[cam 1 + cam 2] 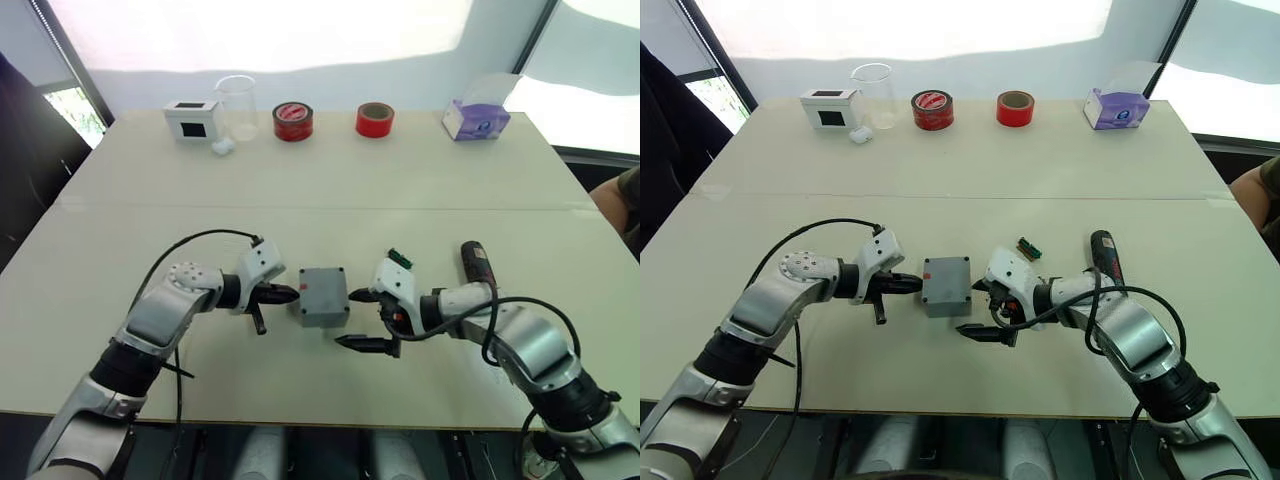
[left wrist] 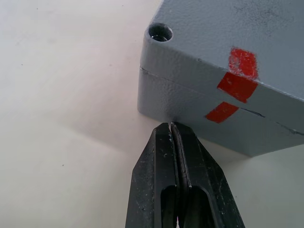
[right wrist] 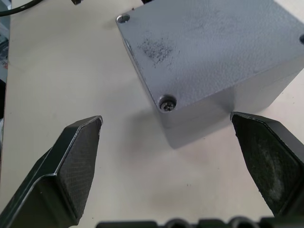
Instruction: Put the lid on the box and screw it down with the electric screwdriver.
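Your lid (image 3: 209,52) already sits on box (image 1: 323,297) mid-table, left gripper (image 2: 171,127) pressed together, tip touching box side, right gripper (image 3: 166,161) spread wide beside box, electric screwdriver (image 1: 474,262) lying right of it

arms — silver shells, black joints | white wrists | black cables — black fingers

One grey box (image 1: 323,296) with one lid (image 3: 209,52) on it, one electric screwdriver (image 1: 474,263) and one small green bit holder (image 1: 400,259); along the table's far edge, two red tape rolls (image 1: 293,121) (image 1: 375,120), one white box (image 1: 191,119), one clear beaker (image 1: 237,105), one tissue box (image 1: 476,119)
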